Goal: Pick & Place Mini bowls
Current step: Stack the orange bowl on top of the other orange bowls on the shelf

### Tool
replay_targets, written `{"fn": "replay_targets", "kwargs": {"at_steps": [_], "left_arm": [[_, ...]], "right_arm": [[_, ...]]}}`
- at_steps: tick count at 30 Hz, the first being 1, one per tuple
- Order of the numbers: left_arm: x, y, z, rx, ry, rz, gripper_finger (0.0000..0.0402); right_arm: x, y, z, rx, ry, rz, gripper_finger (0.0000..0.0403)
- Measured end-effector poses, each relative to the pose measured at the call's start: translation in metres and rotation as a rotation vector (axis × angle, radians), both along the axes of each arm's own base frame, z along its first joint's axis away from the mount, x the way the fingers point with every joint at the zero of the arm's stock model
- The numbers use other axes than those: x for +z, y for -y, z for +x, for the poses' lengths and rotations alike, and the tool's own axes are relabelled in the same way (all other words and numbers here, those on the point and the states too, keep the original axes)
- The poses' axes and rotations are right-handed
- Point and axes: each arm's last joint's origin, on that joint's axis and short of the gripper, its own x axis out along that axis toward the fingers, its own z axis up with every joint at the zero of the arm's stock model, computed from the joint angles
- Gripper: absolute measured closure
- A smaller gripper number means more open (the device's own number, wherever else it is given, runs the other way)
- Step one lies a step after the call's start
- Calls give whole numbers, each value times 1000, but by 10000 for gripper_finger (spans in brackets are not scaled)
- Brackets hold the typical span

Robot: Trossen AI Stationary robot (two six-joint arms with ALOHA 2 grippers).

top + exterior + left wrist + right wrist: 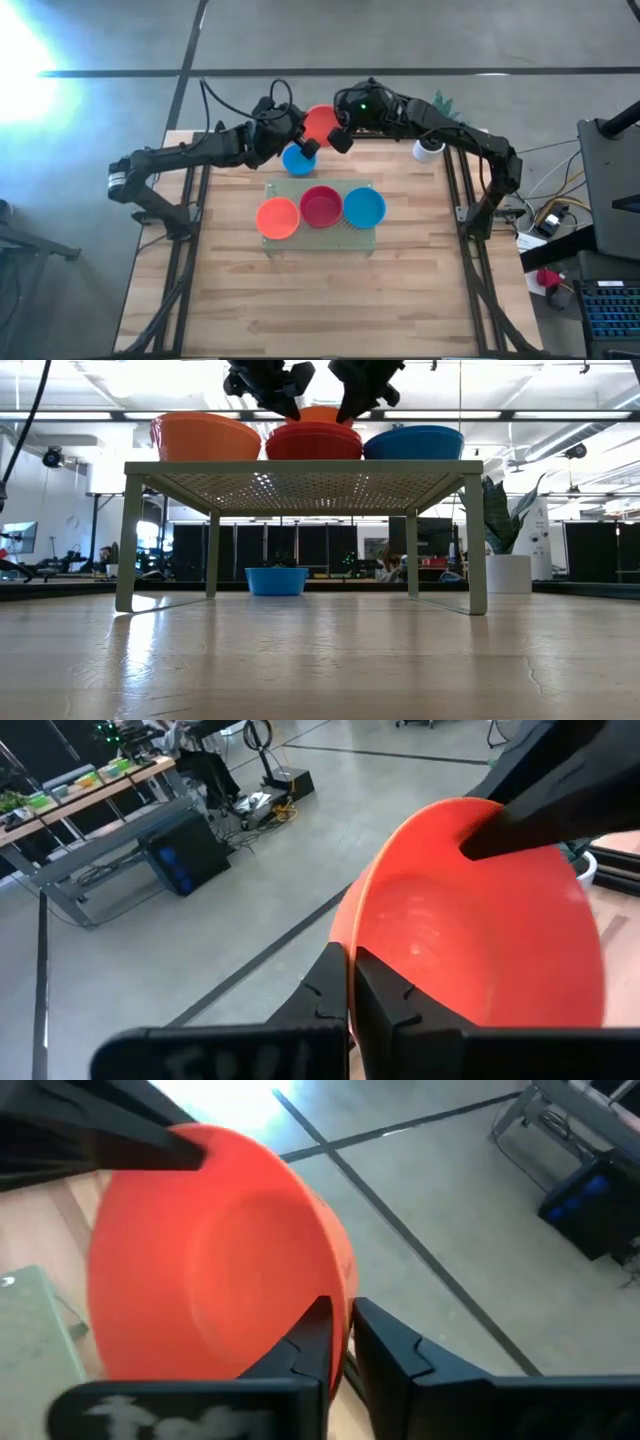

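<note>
An orange-red mini bowl (pixel 320 122) hangs in the air over the table's far edge, between my two grippers. My left gripper (pixel 307 143) is shut on its rim. My right gripper (pixel 339 138) stands at the opposite rim, its fingers slightly apart on either side of it. On the table below lies a blue bowl (pixel 298 159), on its base. A pale green perforated rack (pixel 358 236) carries an orange bowl (pixel 278 217), a red bowl (pixel 321 205) and a blue bowl (pixel 364 206) in a row. My left gripper pinches the orange-red bowl's rim (pixel 351 948), one finger inside the bowl and one outside. It comes in nearly level from the table's left. The bowl is tilted and lifted clear of the table. My right gripper straddles the opposite rim (pixel 343 1312) with a small gap showing between its fingers; whether a finger still touches the rim I cannot tell.
The rack stands on legs (pixel 127 540) above the tabletop, with free room under it. A small white pot with a green plant (pixel 428 150) stands at the far right. The table's near half is bare wood (pixel 320 300).
</note>
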Motion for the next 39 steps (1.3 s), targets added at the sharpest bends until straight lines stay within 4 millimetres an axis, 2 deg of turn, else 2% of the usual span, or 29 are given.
{"fn": "replay_targets", "kwargs": {"at_steps": [7,14,21,25,31,39], "left_arm": [[6,1,-1,-6,-6,-9,401],[21,1,-11,19,-43,-39,401],[32,5,-28,24,-156,-121,401],[39,13,-43,-68,-224,-239,401],[43,29,-67,-328,-286,-473,401],[36,50,-77,-576,-350,-664,401]], "right_arm": [[7,-5,-1,23,21,-10,302],[39,-24,-12,109,74,-46,263],[66,-46,-34,252,113,1,248],[74,-54,-48,321,111,51,249],[84,-61,-68,357,118,71,258],[89,-63,-78,360,130,63,269]]}}
